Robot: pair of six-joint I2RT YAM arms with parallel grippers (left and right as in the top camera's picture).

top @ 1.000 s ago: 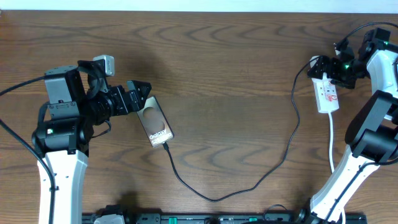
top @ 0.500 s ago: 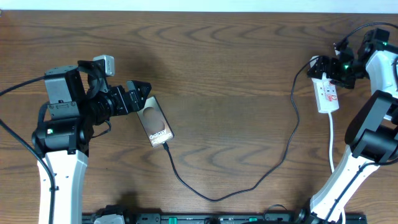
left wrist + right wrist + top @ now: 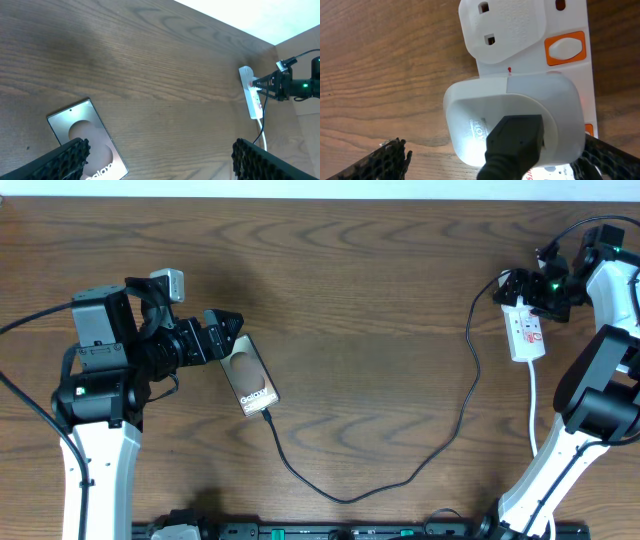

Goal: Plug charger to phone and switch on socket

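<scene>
My left hand (image 3: 222, 335) hangs wide open well above the phone (image 3: 250, 378), which lies flat on the table (image 3: 380, 280). The charger (image 3: 345, 499) meets its lettered short end, then loops across to the socket (image 3: 526, 332) at the right. My right hand (image 3: 522, 290) hovers over the socket's far end, fingers (image 3: 385, 159) spread wide either side of a white adapter (image 3: 512, 115) plugged in there.

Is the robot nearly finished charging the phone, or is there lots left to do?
Nearly. Done, it seems: the charger runs to the short end of the phone and looks plugged in. In hand: the right gripper is open over the white adapter on the socket. Left: pressing an orange switch; I cannot tell if it is on.
</scene>
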